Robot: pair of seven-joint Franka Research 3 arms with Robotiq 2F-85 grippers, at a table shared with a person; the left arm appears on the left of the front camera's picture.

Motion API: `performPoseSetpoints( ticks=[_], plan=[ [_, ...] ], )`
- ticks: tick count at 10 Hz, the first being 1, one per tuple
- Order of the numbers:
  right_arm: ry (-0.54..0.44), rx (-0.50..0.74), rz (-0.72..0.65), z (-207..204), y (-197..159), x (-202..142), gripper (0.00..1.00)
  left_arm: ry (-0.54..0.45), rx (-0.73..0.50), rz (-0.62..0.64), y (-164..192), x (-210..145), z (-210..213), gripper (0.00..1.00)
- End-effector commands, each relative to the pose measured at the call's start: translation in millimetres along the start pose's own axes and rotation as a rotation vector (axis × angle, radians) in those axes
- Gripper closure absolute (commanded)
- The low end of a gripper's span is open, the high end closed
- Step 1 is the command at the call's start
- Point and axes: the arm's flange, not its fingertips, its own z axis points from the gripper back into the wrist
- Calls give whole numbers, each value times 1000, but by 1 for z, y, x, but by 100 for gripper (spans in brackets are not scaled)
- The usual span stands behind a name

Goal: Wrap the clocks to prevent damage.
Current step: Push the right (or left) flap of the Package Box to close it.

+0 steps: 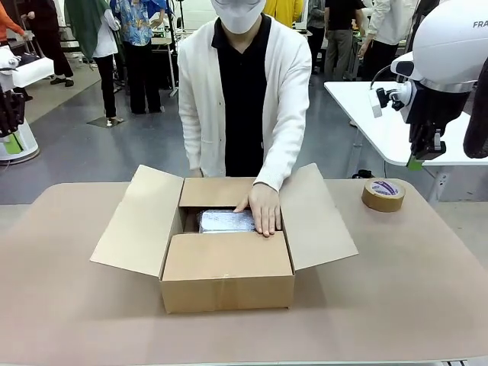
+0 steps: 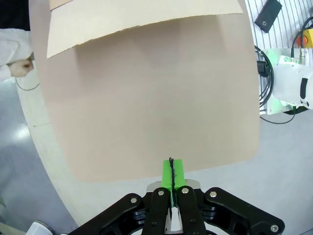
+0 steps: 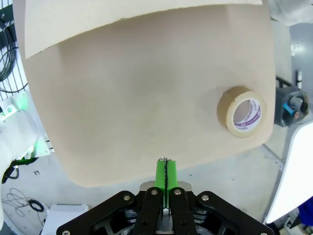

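The clocks point(image 1: 224, 221) show as a flat bundle in silvery translucent wrap, lying inside the open brown cardboard box point(image 1: 227, 271) at the table's middle. A person's hand point(image 1: 264, 209) rests palm down on the bundle's right end. My right gripper point(image 1: 415, 162) hangs shut and empty high above the table's far right corner; in the right wrist view its green pads point(image 3: 167, 174) press together over the table edge. My left gripper point(image 1: 12, 142) is at the far left edge of the front view, off the table. Its pads point(image 2: 171, 175) are shut with nothing between them.
A roll of brown tape point(image 1: 383, 194) lies on the table's far right, also the tape roll point(image 3: 242, 111) in the right wrist view. The box's flaps point(image 1: 136, 221) spread out left and right. The tan table point(image 1: 396, 290) is bare around the box.
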Motion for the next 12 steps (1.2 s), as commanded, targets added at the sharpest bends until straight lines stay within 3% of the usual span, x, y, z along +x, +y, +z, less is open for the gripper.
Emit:
performPoseSetpoints(
  ticks=[1,12],
  plan=[
    [5,6,-2,3,2,-1,99,-2,0,4,1,-1,2,100],
    [5,6,-2,3,2,-1,99,0,0,0,0,0,0,100]
  ],
)
